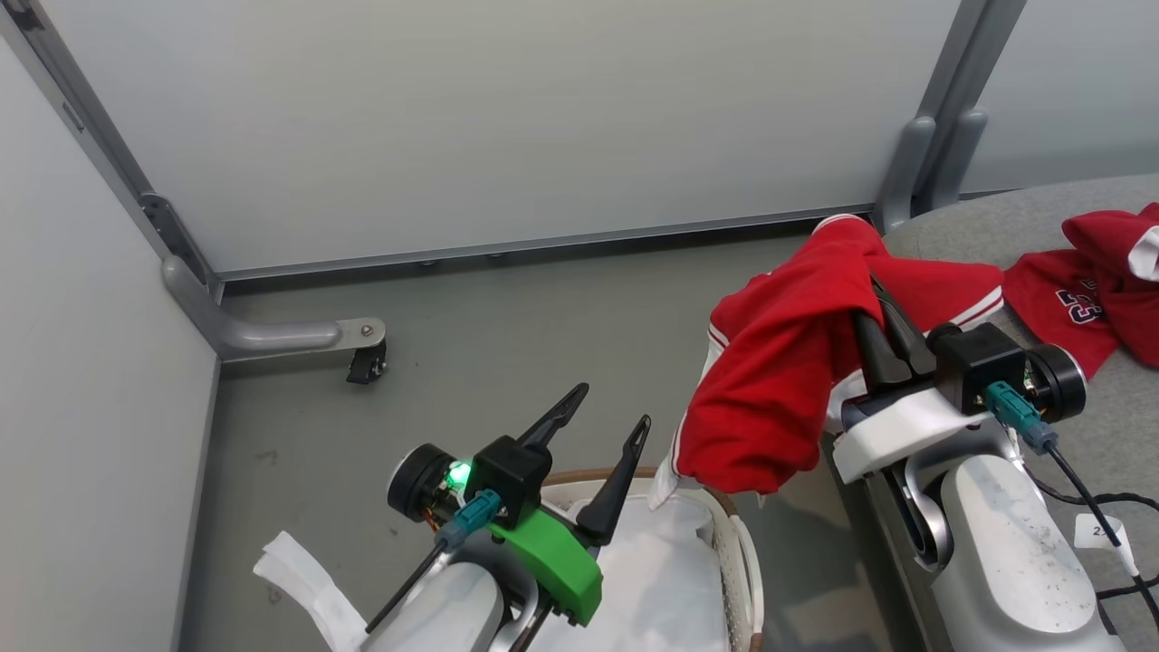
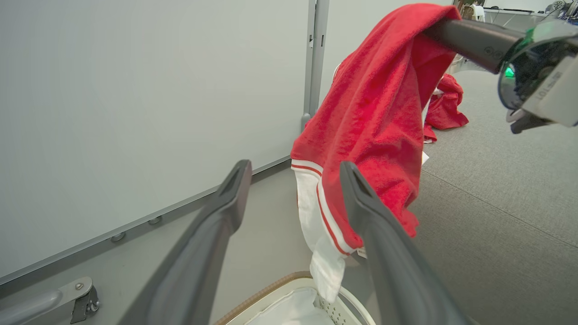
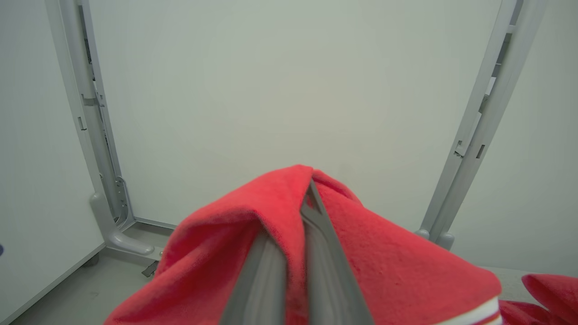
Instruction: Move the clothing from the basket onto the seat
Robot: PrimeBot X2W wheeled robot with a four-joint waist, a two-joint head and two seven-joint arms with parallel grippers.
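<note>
Between the basket and the couch, your right pincer (image 1: 880,312) is closed tight on a red garment (image 1: 779,380), its two dark fingers pressed together with the cloth folded over them. In the right wrist view the fingers (image 3: 316,253) meet at the tip and the red fabric (image 3: 216,239) spills off both sides. The garment hangs in the air beside the couch's (image 1: 1118,417) rounded edge. Its white-striped hem droops toward the basket's brown woven rim (image 1: 634,474), and you cannot tell from these views whether the hem touches it.

Your left pincer (image 1: 612,406) stands wide apart and holds nothing. It hovers over the basket with its fingers pointing up and away from the robot, and the left wrist view shows the hanging garment (image 2: 375,113) beyond the two spread fingers (image 2: 226,198).

Below it, the basket shows a plain white liner (image 1: 652,561) and no red cloth in the part you can see.

On the grey couch seat, well to the right of the held piece, another red jersey (image 1: 1077,303) with dark and white lettering lies crumpled; the left wrist view shows it (image 2: 445,104) farther back on the cushion (image 2: 496,180).

Pale partition panels (image 1: 498,118) on grey posts close off the grey floor (image 1: 498,344) behind everything.
</note>
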